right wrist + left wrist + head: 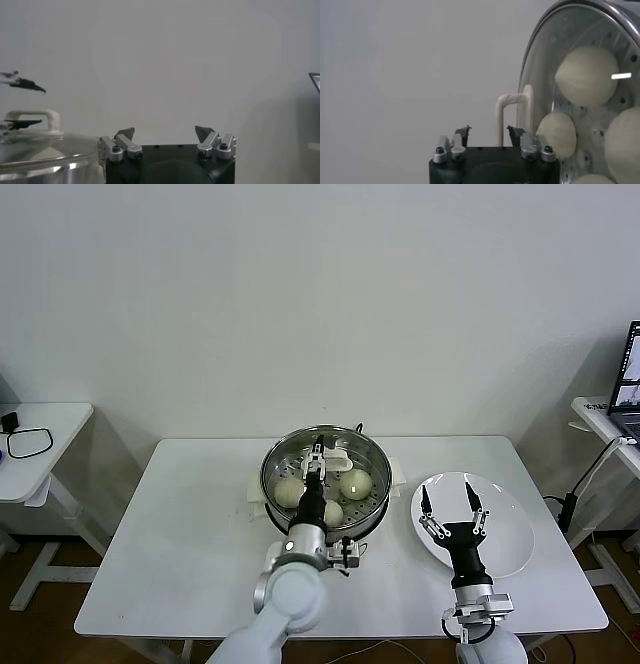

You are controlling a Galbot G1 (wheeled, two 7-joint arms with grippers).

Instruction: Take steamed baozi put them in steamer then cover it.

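Buns [355, 483]: lay inside the steamer [275, 466] under the glass lid [372, 459], mid-table.
Left gripper [317, 463]: stood over the lid's white handle [336, 455], fingers apart around it.
Right gripper [451, 510]: hovered wide open over the white plate [508, 534].

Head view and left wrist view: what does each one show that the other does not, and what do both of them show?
Only the head view shows the white plate, the right pincer open above it, and the table. Only the left wrist view shows that the left pincer is open, with the lid handle between its fingers and not gripped. Both show the steamer, covered by the glass lid, with the baozi inside.
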